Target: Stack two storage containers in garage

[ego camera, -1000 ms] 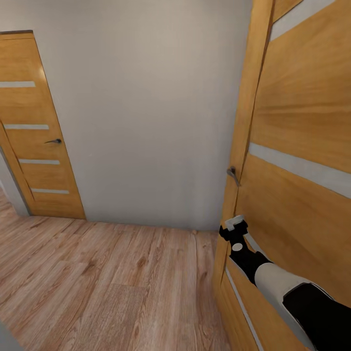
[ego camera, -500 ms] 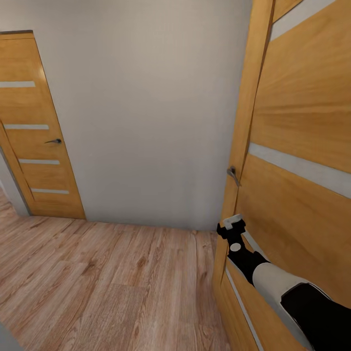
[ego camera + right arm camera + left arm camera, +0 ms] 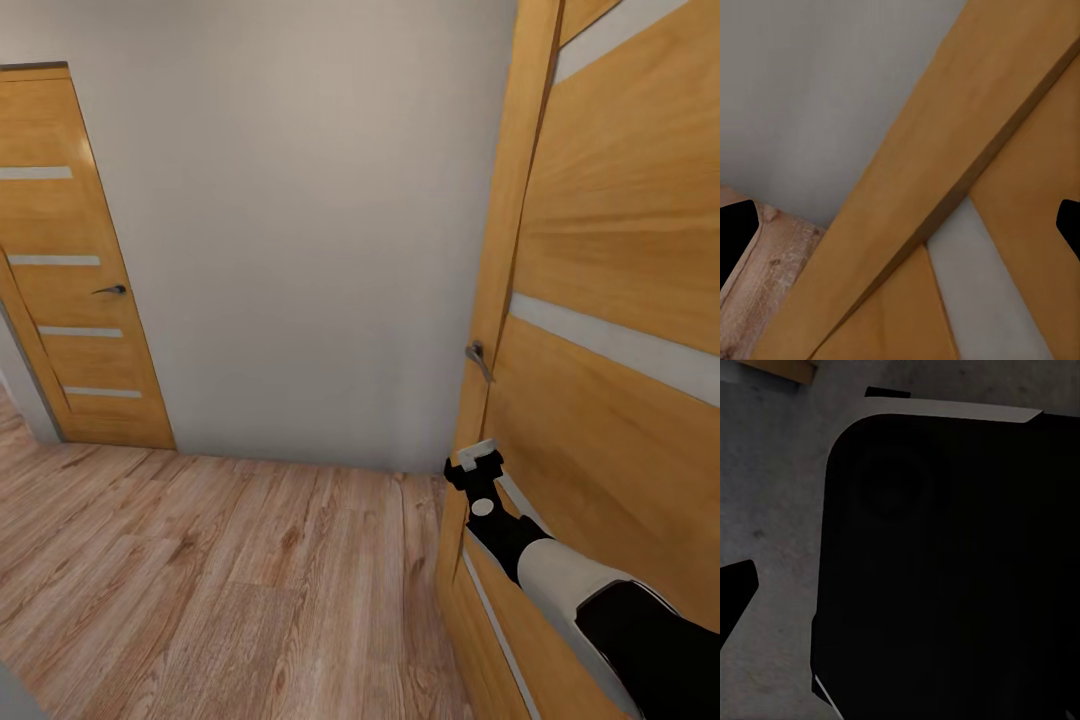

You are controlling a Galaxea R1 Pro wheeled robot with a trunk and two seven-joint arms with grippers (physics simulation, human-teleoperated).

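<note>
I am standing in a hallway with a light wood plank floor (image 3: pixel 230 590) and a plain grey-white wall (image 3: pixel 310 230). The two orange-red storage containers are nowhere in my pictures, so I cannot say where they are now.

My right gripper (image 3: pixel 478 462) is pressed close to the edge of the tall orange-brown wooden door with pale stripes (image 3: pixel 610 300), just below its small dark metal lever handle (image 3: pixel 477 356). In the right wrist view the two black fingertips (image 3: pixel 736 232) are wide apart with nothing between them. For the left gripper I cannot tell; the left wrist view is mostly a dark rounded body over a grey surface.

A second closed wooden door (image 3: pixel 70 270) stands far at the left.

I think the risk is that the arm scrapes or jams against the door edge if the base turns, or that the gripper slips under the handle.
</note>
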